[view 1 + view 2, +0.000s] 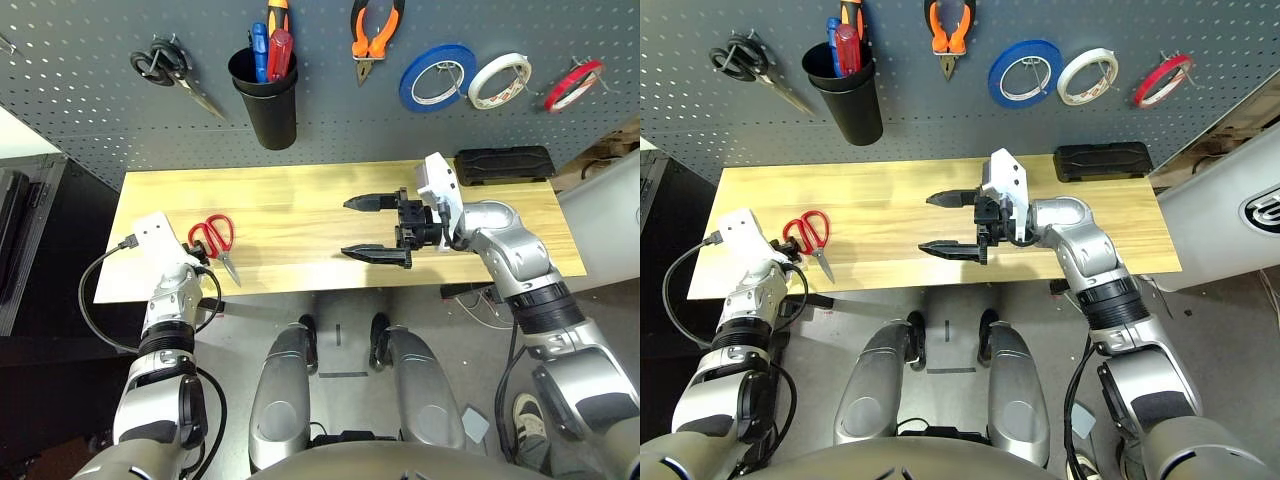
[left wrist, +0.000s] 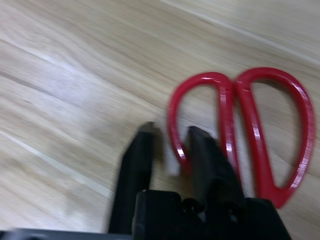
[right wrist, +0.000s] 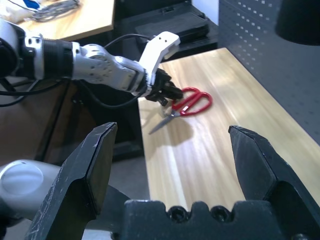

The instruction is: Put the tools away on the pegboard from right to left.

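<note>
The left hand (image 2: pixel 167 150) is reaching low over the tabletop (image 1: pixel 300 215) and is closing its two fingers on one red loop of the scissors (image 1: pixel 214 238). The loop's rim is sitting between the fingers, so I judge it is gripping the handle, probably because a loop is what must go on a hook. The blades are pointing away from the pegboard (image 1: pixel 90 90), toward the robot.

The right hand (image 1: pixel 376 228) is hovering wide open and empty above the middle of the tabletop, well apart from the scissors, pointing toward the left hand.

On the pegboard beyond both hands, the pliers (image 1: pixel 376 32) and the red tape ring (image 1: pixel 573 84) are already hanging. The black cup (image 1: pixel 266 98) is holding the red screwdriver (image 1: pixel 280 50) together with a blue-handled tool. So the scissors seem the last tool left.
</note>
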Robot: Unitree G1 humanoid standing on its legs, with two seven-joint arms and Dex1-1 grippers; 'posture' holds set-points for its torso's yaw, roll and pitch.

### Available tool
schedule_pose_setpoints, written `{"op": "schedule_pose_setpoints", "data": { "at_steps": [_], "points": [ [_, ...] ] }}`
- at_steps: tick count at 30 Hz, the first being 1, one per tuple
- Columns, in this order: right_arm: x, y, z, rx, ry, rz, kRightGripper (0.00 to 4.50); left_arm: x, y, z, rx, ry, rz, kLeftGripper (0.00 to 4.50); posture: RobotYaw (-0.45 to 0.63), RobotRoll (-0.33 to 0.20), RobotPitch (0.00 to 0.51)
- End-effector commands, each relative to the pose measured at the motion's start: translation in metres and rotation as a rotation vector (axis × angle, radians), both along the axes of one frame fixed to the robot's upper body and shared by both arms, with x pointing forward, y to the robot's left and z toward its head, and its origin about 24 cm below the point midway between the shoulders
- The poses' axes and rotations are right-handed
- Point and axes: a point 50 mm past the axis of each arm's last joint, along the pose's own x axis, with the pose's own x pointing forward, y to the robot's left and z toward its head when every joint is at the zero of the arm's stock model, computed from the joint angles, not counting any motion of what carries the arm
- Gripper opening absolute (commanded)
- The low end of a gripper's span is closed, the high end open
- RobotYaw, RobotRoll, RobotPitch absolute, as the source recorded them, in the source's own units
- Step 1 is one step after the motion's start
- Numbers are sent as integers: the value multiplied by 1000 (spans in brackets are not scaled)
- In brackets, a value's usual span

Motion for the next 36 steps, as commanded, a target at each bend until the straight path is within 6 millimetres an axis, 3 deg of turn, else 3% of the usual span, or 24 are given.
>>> {"op": "schedule_pose_setpoints", "data": {
  "at_steps": [1,9,18,26,36],
  "points": [
    [4,-13,-3,-7,6,-36,4500,-14,-2,-10,-25,30,19,44,-3,0,309],
    [2,-31,0,20,7,-33,4500,-27,-14,26,-25,-96,12,44,29,0,257],
    [-1,-55,21,57,-32,14,4500,-35,-22,79,-13,-246,9,44,47,0,209],
    [2,-76,40,48,-73,-18,4500,-45,-21,126,97,-369,-16,44,55,0,173],
    [8,-83,71,158,-144,-54,4500,-41,-12,168,172,-509,-27,44,56,0,143]
  ]
}}
